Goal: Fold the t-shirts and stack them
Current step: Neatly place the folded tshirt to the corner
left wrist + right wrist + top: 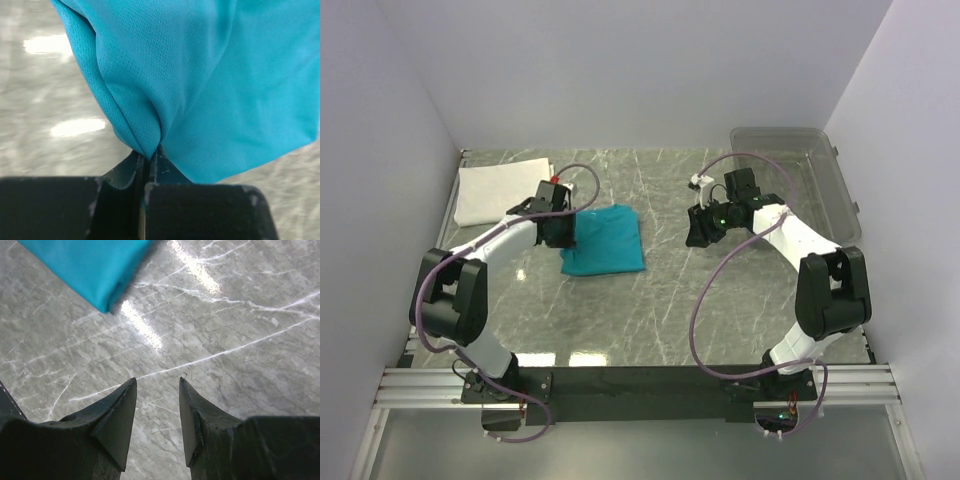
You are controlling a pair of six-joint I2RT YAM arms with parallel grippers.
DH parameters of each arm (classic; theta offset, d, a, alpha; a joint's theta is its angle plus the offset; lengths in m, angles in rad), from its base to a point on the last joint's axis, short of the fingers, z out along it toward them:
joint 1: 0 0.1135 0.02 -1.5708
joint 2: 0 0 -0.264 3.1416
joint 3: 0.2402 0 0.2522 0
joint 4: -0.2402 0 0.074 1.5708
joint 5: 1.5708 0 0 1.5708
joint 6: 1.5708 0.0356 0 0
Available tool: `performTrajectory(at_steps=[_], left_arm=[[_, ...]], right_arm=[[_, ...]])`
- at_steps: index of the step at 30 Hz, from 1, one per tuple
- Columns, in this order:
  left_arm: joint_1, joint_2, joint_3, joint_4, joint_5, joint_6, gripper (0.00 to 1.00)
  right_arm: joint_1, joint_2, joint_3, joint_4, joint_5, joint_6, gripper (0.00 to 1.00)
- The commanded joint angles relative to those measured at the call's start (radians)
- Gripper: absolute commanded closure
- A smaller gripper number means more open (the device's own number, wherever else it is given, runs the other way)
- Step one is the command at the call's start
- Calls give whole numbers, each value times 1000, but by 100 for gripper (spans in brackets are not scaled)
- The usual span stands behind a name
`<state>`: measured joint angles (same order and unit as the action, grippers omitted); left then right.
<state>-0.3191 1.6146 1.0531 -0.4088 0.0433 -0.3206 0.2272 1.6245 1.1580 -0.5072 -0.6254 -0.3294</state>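
done: teal mesh t-shirt is folded, judged.
left gripper: clamped on its edge.
right gripper: parted, nothing held.
pending: stacking with white folded fabric piece, near left gripper.

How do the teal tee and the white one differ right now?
The teal t-shirt sits near mid-table; the white t-shirt lies in the far left corner. The left gripper pinches the teal one; the white one lies free. Both look folded, on the table.

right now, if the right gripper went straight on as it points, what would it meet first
Probably the bare marble table: the right gripper aims at it, with the teal t-shirt off to the side.
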Motion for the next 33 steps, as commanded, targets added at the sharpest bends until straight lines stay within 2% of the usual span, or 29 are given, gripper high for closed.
performTrajectory(at_steps=[1, 10, 18, 24, 33], left_arm=[[29, -30, 88, -56, -72, 139, 100], [98, 53, 278, -82, -144, 267, 100], [152, 133, 439, -74, -148, 354, 100], [193, 142, 492, -51, -191, 390, 100], [247, 136, 561, -33, -175, 400, 100]], right_arm=[[-8, 15, 6, 33, -25, 7, 54], [-8, 28, 6, 41, -33, 9, 54], [-8, 43, 6, 44, -36, 6, 54], [-14, 55, 5, 52, -37, 7, 54], [-14, 80, 14, 49, -43, 9, 54]])
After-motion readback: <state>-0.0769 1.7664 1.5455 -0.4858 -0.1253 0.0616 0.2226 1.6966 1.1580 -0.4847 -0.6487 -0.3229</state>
